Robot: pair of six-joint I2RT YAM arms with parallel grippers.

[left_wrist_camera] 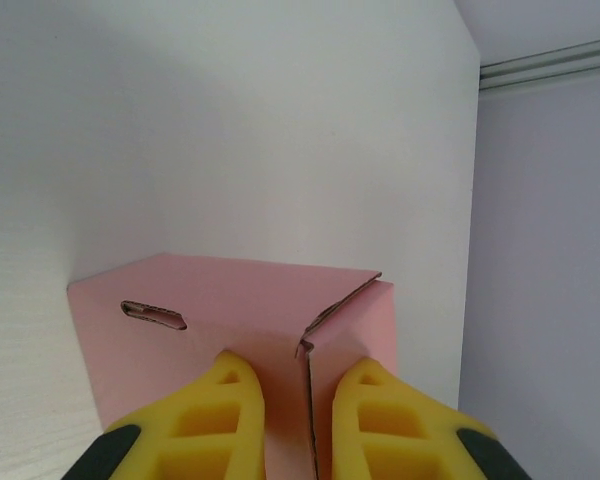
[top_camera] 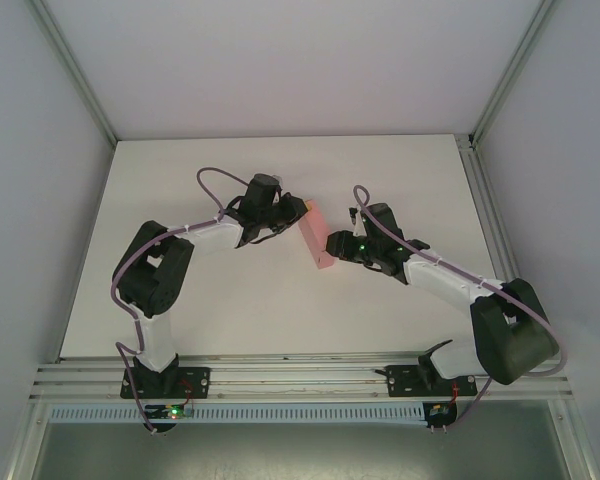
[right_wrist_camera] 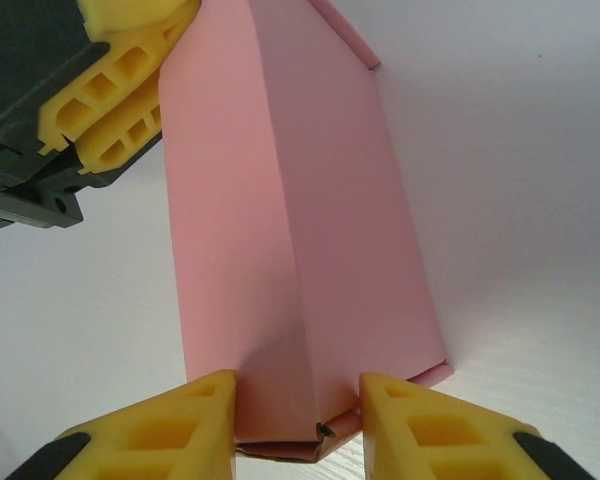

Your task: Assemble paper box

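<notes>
The paper box (top_camera: 316, 235) is a slim pink card box lying at an angle in the middle of the white table, between both arms. My left gripper (top_camera: 296, 214) is at its far end. In the left wrist view its yellow fingers (left_wrist_camera: 230, 405) press against the pink card (left_wrist_camera: 230, 300) on either side of a seam, shut on it. A small slot is cut in the card (left_wrist_camera: 155, 315). My right gripper (top_camera: 334, 244) is part open at the near end. Its fingertips (right_wrist_camera: 298, 400) are on both sides of the box (right_wrist_camera: 300, 220), above a folded end flap (right_wrist_camera: 280, 445). The left gripper's fingers (right_wrist_camera: 120, 70) also show there.
The white table (top_camera: 280, 310) has bare surface all round the box. Grey walls close it in at the back and sides. An aluminium rail (top_camera: 300, 375) runs along the near edge where both arm bases are bolted.
</notes>
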